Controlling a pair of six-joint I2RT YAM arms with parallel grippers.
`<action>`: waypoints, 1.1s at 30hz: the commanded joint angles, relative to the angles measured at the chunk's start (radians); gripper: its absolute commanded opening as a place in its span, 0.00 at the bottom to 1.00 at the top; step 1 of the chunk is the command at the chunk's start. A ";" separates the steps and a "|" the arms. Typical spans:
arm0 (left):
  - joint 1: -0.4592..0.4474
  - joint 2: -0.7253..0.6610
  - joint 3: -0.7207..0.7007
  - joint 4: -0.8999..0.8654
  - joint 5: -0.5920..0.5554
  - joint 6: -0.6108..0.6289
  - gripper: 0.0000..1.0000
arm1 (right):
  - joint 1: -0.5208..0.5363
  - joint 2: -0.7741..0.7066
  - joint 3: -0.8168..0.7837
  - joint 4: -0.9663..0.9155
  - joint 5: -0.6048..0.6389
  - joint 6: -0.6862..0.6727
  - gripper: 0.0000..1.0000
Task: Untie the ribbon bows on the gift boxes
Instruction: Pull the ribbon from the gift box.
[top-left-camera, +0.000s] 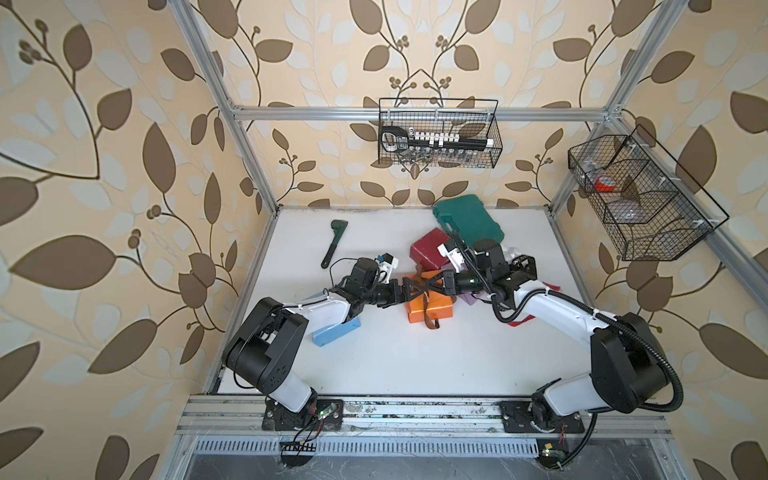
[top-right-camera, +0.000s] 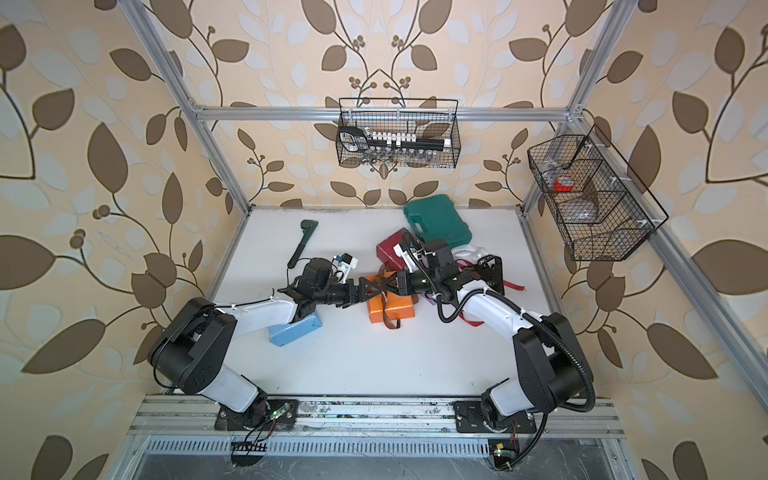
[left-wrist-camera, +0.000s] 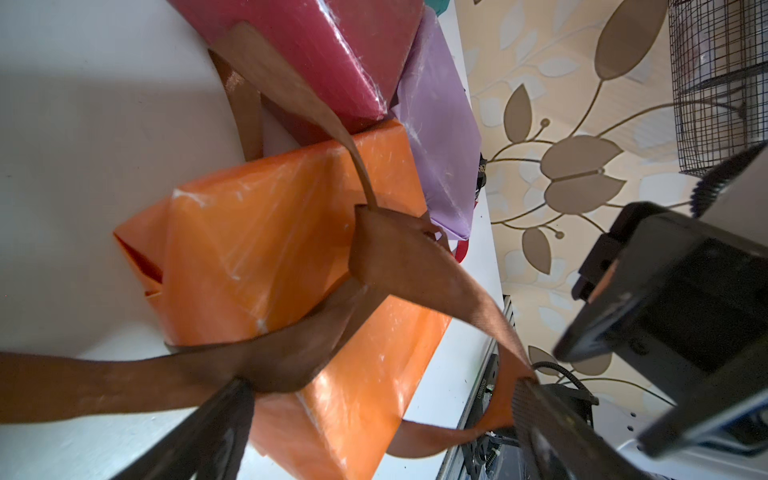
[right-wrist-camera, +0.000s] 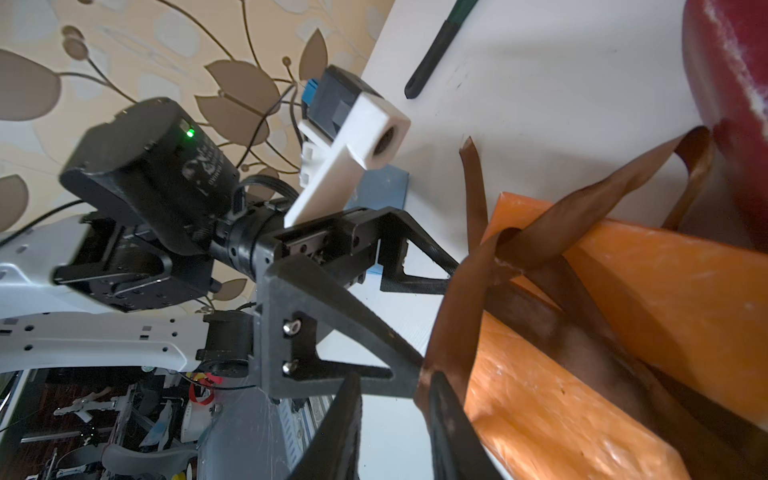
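Currently both arms meet tip to tip over the orange gift box (left-wrist-camera: 249, 249), which lies mid-bench (top-left-camera: 395, 365), touching the dark red box (left-wrist-camera: 324, 54) and the lilac box (left-wrist-camera: 440, 137). The light blue box (top-left-camera: 332, 332) sits apart, partly under the left forearm, with no ribbon on its exposed faces. Left pincer (left-wrist-camera: 382, 386): fingers spread wide and gripping nothing, with strands of the brown ribbon (left-wrist-camera: 415, 270) draped against both of them. Right pincer (right-wrist-camera: 395, 376): fingers a little apart with a clear gap between them; one ribbon tail rests against one finger and does not look pinched. Judgement: the opposed approach lets each arm draw a tail its own way, with only the box's weight resisting. The ribbon is flat satin with a dull sheen. It crosses the box and twists into a small knot on the top face, with long slack loops, so the bow looks loosened but not yet free. The orange wrap is glossy paper, creased, with tape glints and triangular folded end flaps; the dark red wrap is smooth and glossy. A red ribbon (top-left-camera: 519, 322) lies loose by the right arm.
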 joint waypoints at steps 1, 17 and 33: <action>-0.007 -0.006 0.033 0.031 0.019 -0.003 0.99 | 0.002 -0.021 -0.047 -0.028 0.016 -0.084 0.40; -0.006 -0.021 0.046 -0.013 0.000 0.007 0.99 | 0.045 0.077 -0.091 0.199 -0.124 -0.036 0.21; -0.003 -0.046 0.007 -0.122 -0.098 0.040 0.99 | -0.009 0.081 -0.164 0.860 -0.436 0.487 0.24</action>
